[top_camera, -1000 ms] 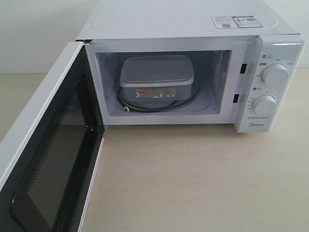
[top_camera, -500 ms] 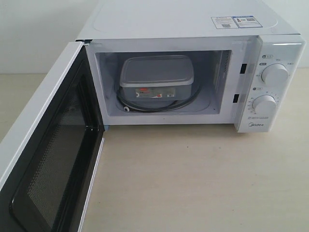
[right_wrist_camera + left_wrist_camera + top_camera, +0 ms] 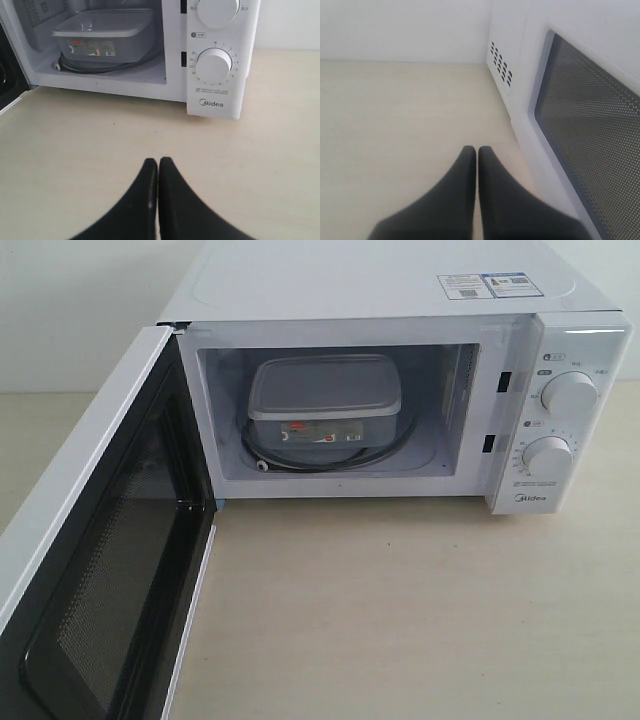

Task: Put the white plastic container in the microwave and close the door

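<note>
Both claws are pinched closed and empty: the left claw (image 3: pixel 478 153) beside the open door (image 3: pixel 100 570), the right claw (image 3: pixel 158 163) over the desk (image 3: pixel 75 140). The white plastic container (image 3: pixel 323 400) sits inside the microwave (image 3: pixel 400 290).

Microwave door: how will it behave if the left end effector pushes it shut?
The door stands wide open, hinged on the left of the microwave, so it should probably swing as one rigid panel rather than flex. Its outer face looks smooth and flat, so the shut left end effector might slide along it.
</note>
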You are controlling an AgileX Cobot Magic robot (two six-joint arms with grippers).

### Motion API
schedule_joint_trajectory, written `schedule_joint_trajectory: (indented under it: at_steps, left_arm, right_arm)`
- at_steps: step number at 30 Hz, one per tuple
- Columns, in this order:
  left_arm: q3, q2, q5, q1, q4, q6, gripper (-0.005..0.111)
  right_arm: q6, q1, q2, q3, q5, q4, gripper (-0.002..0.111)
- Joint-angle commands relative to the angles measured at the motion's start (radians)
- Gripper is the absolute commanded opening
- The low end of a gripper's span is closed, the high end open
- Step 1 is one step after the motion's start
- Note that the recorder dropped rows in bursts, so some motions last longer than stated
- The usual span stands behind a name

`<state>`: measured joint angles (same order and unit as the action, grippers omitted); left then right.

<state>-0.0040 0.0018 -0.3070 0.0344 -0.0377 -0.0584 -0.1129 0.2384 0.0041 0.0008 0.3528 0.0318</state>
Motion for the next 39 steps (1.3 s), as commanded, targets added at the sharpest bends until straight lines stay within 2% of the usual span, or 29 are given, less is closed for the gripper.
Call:
schedule_joint_trajectory:
  at_steps: [1, 37, 39]
  left_arm:
    - [0.004, -0.002, 0.0, -0.003, 0.0, -0.001, 0.004]
    - [0.004, -0.002, 0.001, -0.001, 0.0, -0.001, 0.004]
    - [-0.009, -0.002, 0.001, -0.001, -0.042, -0.003, 0.004]
  right_arm:
    - [0.005, -0.009, -0.004, -0.001, -0.004, -0.001, 0.0]
    - [0.002, -0.009, -0.004, -0.001, -0.004, -0.001, 0.0]
    - [0.002, -0.009, -0.004, -0.001, -0.004, -0.001, 0.0]
